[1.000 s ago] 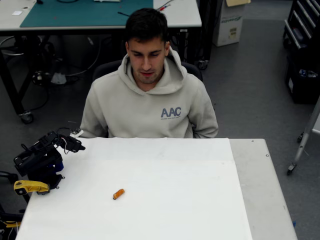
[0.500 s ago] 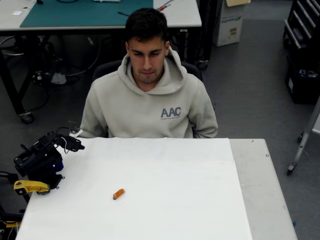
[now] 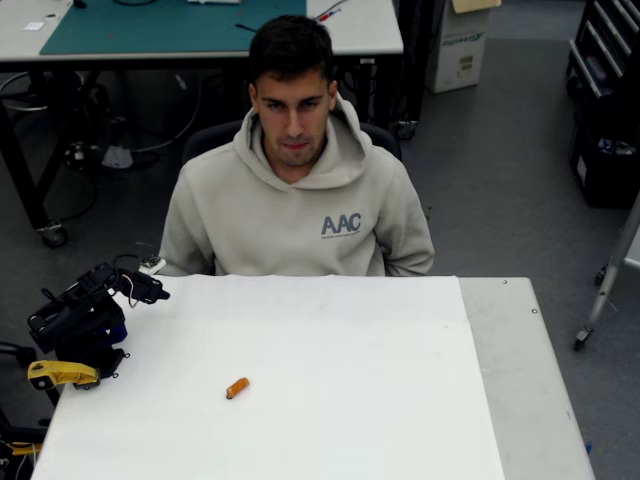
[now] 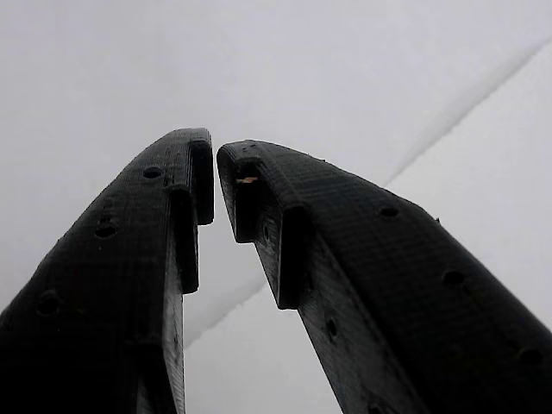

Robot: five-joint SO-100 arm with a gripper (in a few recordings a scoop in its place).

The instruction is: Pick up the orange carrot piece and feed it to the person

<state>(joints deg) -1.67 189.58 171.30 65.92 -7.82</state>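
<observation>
Item 1, the orange carrot piece [image 3: 237, 387]: lies loose on the white table [image 3: 400, 400] in the overhead view, left of centre and toward the near edge, its long axis tilted slightly. Nothing touches it.

Item 2, the gripper [image 3: 152, 294]: black, carried on the folded black arm [image 3: 80, 320] at the table's left edge in the overhead view, well apart from the carrot piece. In the wrist view the gripper [image 4: 216, 177] shows 2 dark fingers [image 4: 345, 250] whose tips stand nearly together with a narrow gap between them; nothing is held, and pale white surface lies behind them.

Item 3, the person [image 3: 297, 190]: seated behind the far edge of the table in a light hoodie lettered "AAC", facing the table, upper body upright.

Item 4, a yellow part [image 3: 60, 374]: at the arm's base, just off the table's left edge.

Item 5, a green-topped bench [image 3: 160, 25]: behind the person.
</observation>
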